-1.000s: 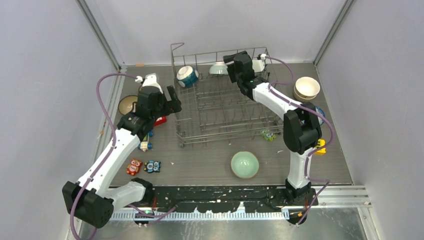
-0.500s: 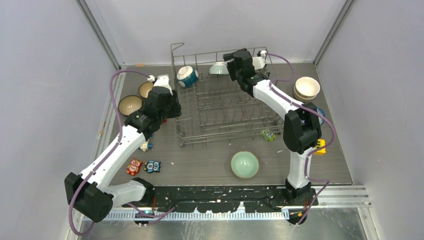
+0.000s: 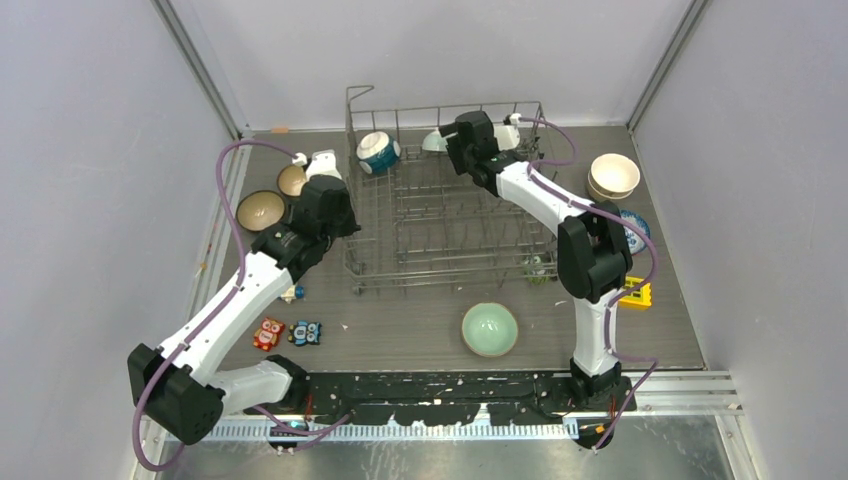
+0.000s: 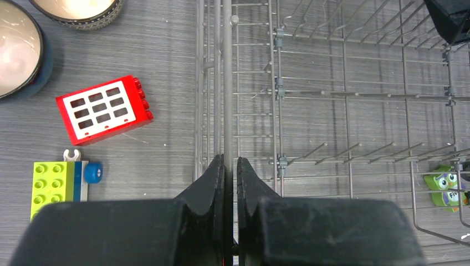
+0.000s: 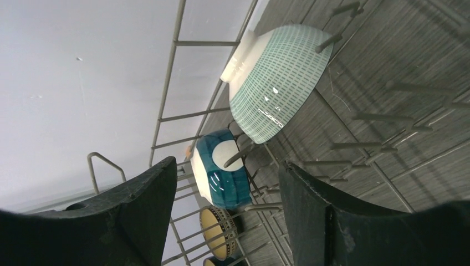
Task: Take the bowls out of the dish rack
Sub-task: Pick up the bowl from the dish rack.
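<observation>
The dish rack [image 3: 445, 200] sits toward the far middle of the grey surface [image 3: 420, 330], and two bowls are in it along its far side. A teal bowl [image 3: 378, 152] with white patches is propped on edge among the tines near the far-left corner. A green-checked bowl [image 5: 280, 77] lies tipped on its side a little to the right of it. The other bowls stand on the surface around the rack. A mint bowl [image 3: 490, 329] is in front of it, and cream bowls [image 3: 613, 176] are stacked off to the right. A blue-and-white bowl [image 3: 632, 230] is partly hidden behind the right arm. Two brown bowls [image 3: 260, 211] are on the left, both upright. The left arm folds low at its elbow near the front-left corner and stretches diagonally to the rack's left side. Its wrist points down, and the left tool [image 4: 230, 163] is clenched on the dish rack's left-edge wire, fingers pinched tight on the rod. The right arm rises from its base, bends beside the rack's right end and reaches across to the far side. There the right tool [image 5: 227, 166] hangs with its jaws spread wide and nothing between them, facing the two racked bowls. A red block [image 4: 104, 108] and a lime-green block [image 4: 52, 185] lie just left of the rack. An owl toy [image 4: 446, 185] sits by its near right corner, two small toy figures [image 3: 268, 333] stand near the front left, and a yellow block [image 3: 634, 292] is at the right. Any print on the toys is too small to read.
</observation>
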You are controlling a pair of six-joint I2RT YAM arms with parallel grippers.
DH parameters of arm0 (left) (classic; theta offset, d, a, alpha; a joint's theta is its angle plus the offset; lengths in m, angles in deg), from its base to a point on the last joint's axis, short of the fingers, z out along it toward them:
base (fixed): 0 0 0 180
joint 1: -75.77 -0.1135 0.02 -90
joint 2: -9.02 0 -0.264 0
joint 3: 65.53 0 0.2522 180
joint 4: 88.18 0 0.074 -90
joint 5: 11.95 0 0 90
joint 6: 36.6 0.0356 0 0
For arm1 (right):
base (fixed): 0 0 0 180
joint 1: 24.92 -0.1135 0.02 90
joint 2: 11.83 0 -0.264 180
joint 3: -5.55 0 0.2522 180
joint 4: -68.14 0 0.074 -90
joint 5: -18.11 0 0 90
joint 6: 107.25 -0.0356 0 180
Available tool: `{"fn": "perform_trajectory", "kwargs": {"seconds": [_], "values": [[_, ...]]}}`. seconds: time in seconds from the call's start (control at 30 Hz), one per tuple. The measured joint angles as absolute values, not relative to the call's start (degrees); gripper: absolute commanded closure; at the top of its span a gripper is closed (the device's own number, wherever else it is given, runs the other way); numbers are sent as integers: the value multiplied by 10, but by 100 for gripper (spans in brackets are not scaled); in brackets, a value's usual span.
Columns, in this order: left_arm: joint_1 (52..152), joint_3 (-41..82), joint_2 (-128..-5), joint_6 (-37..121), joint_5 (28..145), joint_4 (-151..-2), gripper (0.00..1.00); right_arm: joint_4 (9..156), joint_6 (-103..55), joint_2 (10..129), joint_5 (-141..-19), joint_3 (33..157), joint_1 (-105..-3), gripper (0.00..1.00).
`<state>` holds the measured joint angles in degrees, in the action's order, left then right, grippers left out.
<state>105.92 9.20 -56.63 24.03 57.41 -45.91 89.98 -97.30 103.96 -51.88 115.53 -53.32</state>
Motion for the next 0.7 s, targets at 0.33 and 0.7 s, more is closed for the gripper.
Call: {"fn": "perform_trajectory", "kwargs": {"seconds": [0.33, 0.7], "values": [[1064, 92, -565, 240, 570, -457, 100, 922, -1002, 1056, -518, 1158, -541, 29], [1067, 90, -561, 238, 568, -454, 100, 920, -1019, 1063, -492, 1159, -541, 34]]}}
